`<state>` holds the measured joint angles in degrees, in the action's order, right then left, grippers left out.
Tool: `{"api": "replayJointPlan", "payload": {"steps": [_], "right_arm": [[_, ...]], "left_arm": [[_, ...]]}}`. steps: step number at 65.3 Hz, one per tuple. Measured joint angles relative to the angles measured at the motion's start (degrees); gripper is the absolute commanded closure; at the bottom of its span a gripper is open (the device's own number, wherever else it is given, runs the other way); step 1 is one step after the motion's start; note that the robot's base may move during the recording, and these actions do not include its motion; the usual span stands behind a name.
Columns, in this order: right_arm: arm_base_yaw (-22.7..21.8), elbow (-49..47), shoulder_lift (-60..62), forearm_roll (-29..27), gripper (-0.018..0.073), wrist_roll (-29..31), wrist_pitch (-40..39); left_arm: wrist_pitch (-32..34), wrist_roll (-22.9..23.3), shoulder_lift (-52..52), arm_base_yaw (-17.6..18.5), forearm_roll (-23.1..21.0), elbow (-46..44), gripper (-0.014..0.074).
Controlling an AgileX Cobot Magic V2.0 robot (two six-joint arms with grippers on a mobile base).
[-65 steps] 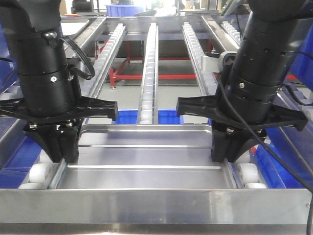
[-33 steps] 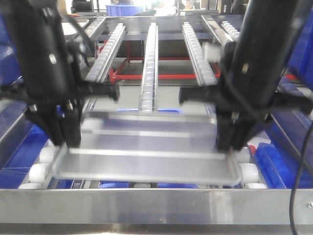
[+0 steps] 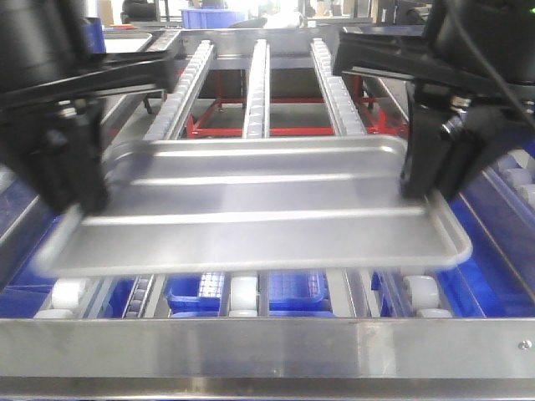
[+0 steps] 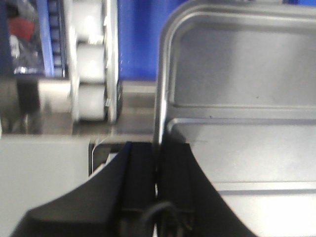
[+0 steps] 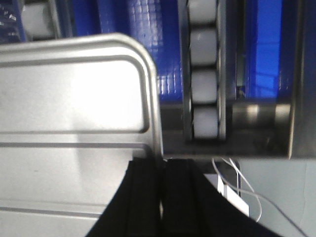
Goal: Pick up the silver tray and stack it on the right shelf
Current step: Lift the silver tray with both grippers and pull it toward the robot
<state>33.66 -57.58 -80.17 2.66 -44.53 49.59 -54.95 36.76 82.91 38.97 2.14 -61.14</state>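
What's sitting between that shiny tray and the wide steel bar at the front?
In the front-facing view: white rollers, with blue crates showing through underneath. Nothing else lies between the silver tray and the front bar.

Open air shows under the shiny ribbed steel tray, pinched at its side rims by the black left gripper and black right gripper. White roller rails run below and ahead of them. The broad polished steel front bar crosses beneath.
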Motion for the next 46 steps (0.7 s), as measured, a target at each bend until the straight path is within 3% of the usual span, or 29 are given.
{"api": "replayJointPlan", "payload": {"steps": [15, 46], "right_arm": [[7.37, 5.72, 5.27, 2.84, 0.0481, -9.24, 0.61], [22.98, 9.54, 13.3, 8.24, 0.0481, -23.11, 8.84]], "left_arm": [[-2.15, 6.1, -7.29, 4.5, 1.46, 5.82, 0.0688], [-9.78, 24.1, -12.39, 22.57, 8.61, 8.32, 0.0689]]}}
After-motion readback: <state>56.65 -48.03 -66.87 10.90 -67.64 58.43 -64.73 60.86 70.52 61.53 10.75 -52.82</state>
